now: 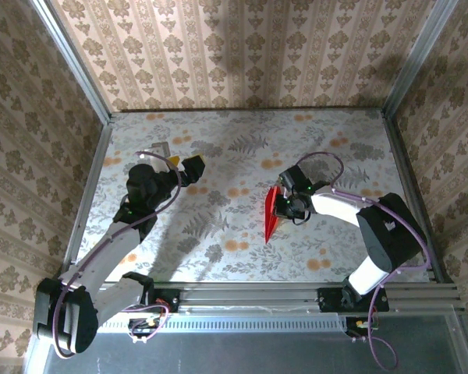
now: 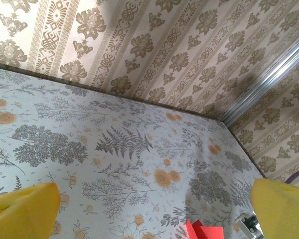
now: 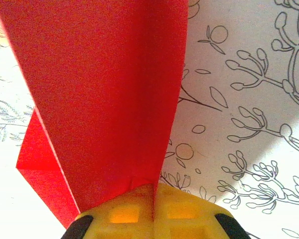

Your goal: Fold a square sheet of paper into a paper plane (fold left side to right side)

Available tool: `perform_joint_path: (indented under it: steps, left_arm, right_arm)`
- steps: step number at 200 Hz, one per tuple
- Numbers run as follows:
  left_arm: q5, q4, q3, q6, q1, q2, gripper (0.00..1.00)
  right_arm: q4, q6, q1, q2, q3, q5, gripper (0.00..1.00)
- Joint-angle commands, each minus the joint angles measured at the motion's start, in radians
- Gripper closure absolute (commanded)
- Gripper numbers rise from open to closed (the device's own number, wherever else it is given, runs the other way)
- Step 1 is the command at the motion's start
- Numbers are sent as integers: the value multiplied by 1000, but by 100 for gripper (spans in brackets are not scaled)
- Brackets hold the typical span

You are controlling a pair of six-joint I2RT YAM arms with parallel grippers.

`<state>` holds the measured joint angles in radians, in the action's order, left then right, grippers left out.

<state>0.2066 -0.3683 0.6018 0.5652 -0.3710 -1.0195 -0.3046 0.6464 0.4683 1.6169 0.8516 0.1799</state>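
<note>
Top view: high, above and behind the arm bases, looking steeply down, whole table plus walls in frame. Left wrist view: raised well above the table, facing the far right corner, left gripper fingertips in the bottom corners. Right wrist view: very close, red paper right against the right gripper. Shared by all three: the paper, patterned tabletop

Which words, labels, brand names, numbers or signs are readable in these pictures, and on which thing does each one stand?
No readable text.
The folded red paper is plain.
The tablecloth and wallpaper bear only plant and ornament patterns.
A small pale patch on the right arm is too small to read.
</note>
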Motion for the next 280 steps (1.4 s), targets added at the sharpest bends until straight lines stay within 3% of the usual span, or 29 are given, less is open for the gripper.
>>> perform_joint_path:
  steps: [1,83,164,204,280]
  left_arm:
    - [16,-18,-4,5,10,9,1]
    - [20,-12,0,4,10,10,0]
    - [20,-8,-4,-1,14,18,0]
    - [17,-6,-5,2,15,19,0]
    - [16,-2,-6,-1,16,24,0]
  right_arm:
    - [-36,-25,-7,2,20,-24,89]
    - [-73,-34,-28,-27,8,-48,77]
    - [-169,-26,-38,-216,-4,-34,58]
    - [-107,61,-24,-281,-40,69,57]
    - [-99,89,42,-172,-24,41,56]
